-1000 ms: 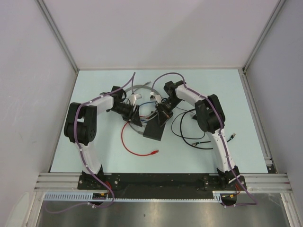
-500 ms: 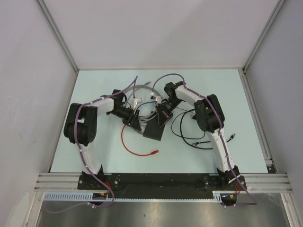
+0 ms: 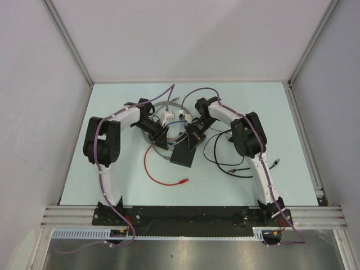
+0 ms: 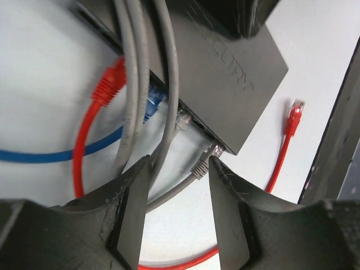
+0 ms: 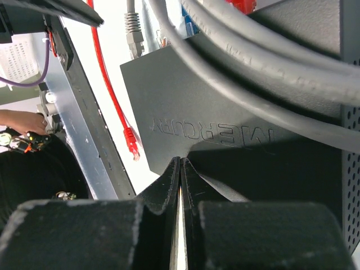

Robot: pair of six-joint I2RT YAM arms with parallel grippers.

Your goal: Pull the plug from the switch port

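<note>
Item one: our left arm [image 3: 104, 143], elbow folded, forearm reaching inward; left gripper [image 4: 177, 169], fingers parted. Item two: our right arm [image 3: 247, 135], arched inward likewise; right gripper [image 5: 180, 163], fingers pressed flat together. We hold both grippers near each other.

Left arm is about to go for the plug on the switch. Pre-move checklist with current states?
1. Left end effector open: ok.
2. Gray plug seated in the corner port of the switch: ok.
3. Plug lined up with the finger gap: not ok, it sits at the right fingertip.
4. Gap free of other cables: not ok, a second gray cable runs into it.
5. Right end effector shut at the switch top: ok.
6. Switch firmly held down: cannot tell.
</note>
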